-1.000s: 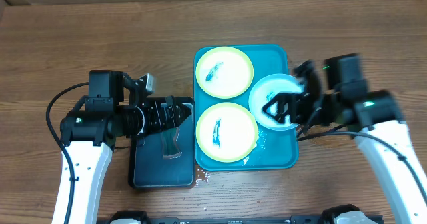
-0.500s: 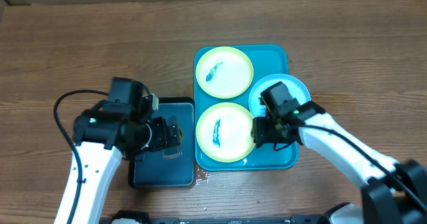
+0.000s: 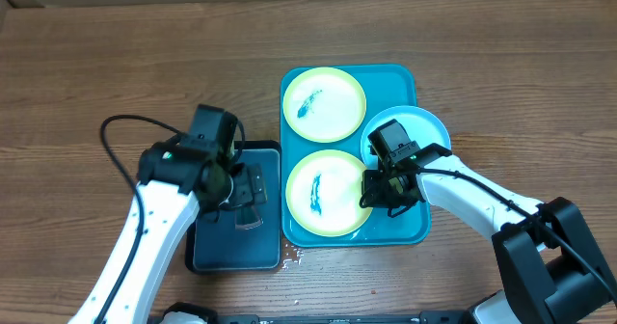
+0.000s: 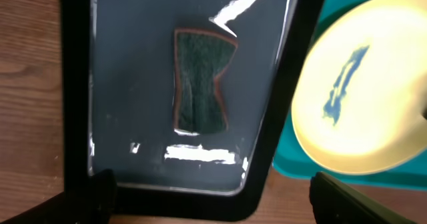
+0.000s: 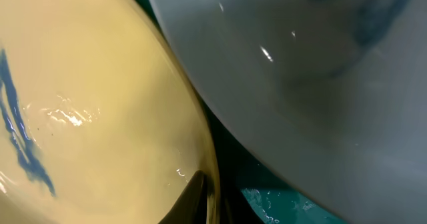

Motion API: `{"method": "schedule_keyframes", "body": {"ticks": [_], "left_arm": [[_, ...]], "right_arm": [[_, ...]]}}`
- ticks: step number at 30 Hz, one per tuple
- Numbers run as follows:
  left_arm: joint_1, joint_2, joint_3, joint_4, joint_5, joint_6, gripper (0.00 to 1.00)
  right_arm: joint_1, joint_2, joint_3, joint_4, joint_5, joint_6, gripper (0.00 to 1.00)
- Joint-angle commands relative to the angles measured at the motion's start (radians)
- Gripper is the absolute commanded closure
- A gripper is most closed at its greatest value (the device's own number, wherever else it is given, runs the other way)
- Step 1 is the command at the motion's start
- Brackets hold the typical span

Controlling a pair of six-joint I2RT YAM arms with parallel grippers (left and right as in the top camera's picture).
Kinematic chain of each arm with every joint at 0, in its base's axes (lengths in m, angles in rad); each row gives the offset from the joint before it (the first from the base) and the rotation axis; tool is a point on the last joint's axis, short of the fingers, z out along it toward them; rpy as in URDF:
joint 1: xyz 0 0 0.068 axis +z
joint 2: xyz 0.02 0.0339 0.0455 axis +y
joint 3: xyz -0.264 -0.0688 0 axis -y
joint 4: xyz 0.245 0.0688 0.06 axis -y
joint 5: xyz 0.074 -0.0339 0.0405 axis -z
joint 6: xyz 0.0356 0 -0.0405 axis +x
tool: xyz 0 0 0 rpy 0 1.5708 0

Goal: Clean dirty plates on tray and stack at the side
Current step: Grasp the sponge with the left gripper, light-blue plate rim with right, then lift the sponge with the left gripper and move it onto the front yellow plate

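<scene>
The turquoise tray [image 3: 397, 73] holds two yellow-green plates and a pale blue plate [image 3: 424, 126]. Both the far plate [image 3: 324, 104] and the near plate [image 3: 328, 191] carry a blue smear. My right gripper [image 3: 372, 191] is shut on the near plate's right rim. In the right wrist view one finger [image 5: 193, 197] lies on the yellow rim [image 5: 100, 84], with the pale blue plate [image 5: 320, 84] overhanging and wet tray [image 5: 280, 201] below. My left gripper [image 3: 247, 189] hangs open over a dark green sponge [image 4: 199, 81]; its fingers [image 4: 100, 197] are well above the black tray.
A black tray [image 3: 207, 247] with a film of water lies left of the turquoise tray, touching it. Water drops [image 3: 294, 256] lie on the wood-grain table near their front corners. The left arm's cable [image 3: 120, 136] loops to the left.
My right gripper has shut on the near yellow-green plate's rim. The left arm has moved lower over the black tray, jaws still wide.
</scene>
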Motion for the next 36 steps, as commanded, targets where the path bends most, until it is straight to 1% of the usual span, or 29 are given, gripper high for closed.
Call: {"method": "schedule_keyframes", "body": {"ticks": [1,3,4,9,12,14,15,16,18,20,22,25,28,34,36], "left_arm": [[-0.005,0.093,-0.050,0.035,0.011,-0.021,0.13],[-0.005,0.147,-0.063,0.057,0.010,-0.025,0.21],[-0.005,0.174,-0.067,0.064,0.010,-0.032,0.23],[0.000,0.312,-0.079,0.102,-0.012,-0.040,0.28],[0.000,0.386,-0.079,0.126,-0.011,-0.039,0.39],[0.000,0.426,-0.079,0.146,-0.003,-0.039,0.49],[0.000,0.443,-0.079,0.155,0.007,-0.039,0.58],[0.000,0.459,-0.079,0.165,0.016,-0.039,0.64],[0.000,0.480,-0.079,0.178,0.022,-0.039,0.72],[0.000,0.492,-0.079,0.191,0.012,-0.037,0.76],[0.000,0.493,-0.078,0.205,0.006,-0.026,0.96],[0.003,0.490,-0.057,0.190,0.014,-0.026,0.96],[0.006,0.479,-0.014,0.132,0.033,-0.027,0.96],[0.001,0.394,0.118,0.008,0.033,-0.019,0.96],[-0.008,0.375,0.147,-0.003,0.034,-0.019,0.96]], "right_arm": [[-0.005,0.012,-0.005,0.003,0.056,0.004,0.93],[-0.005,0.012,-0.005,0.003,0.063,0.004,0.93],[-0.005,0.012,-0.005,0.003,0.064,0.004,0.93],[-0.005,0.012,-0.005,0.003,0.063,0.004,0.93],[-0.005,0.012,-0.005,0.002,0.063,0.004,0.93],[-0.005,0.012,-0.005,0.002,0.063,0.004,0.93],[-0.005,0.012,-0.005,0.002,0.063,0.004,0.93],[-0.005,0.012,-0.005,0.002,0.063,0.004,0.93],[-0.005,0.012,-0.005,0.002,0.063,0.004,0.93],[-0.005,0.012,-0.005,0.001,0.063,0.004,0.93],[-0.005,0.012,-0.005,0.000,0.063,0.004,0.93],[-0.005,0.012,-0.005,0.000,0.063,0.004,0.93],[-0.005,0.012,-0.005,-0.001,0.063,0.004,0.93],[-0.005,0.012,-0.005,-0.003,0.063,0.004,0.93],[-0.005,0.012,-0.005,-0.003,0.063,0.004,0.93]]}}
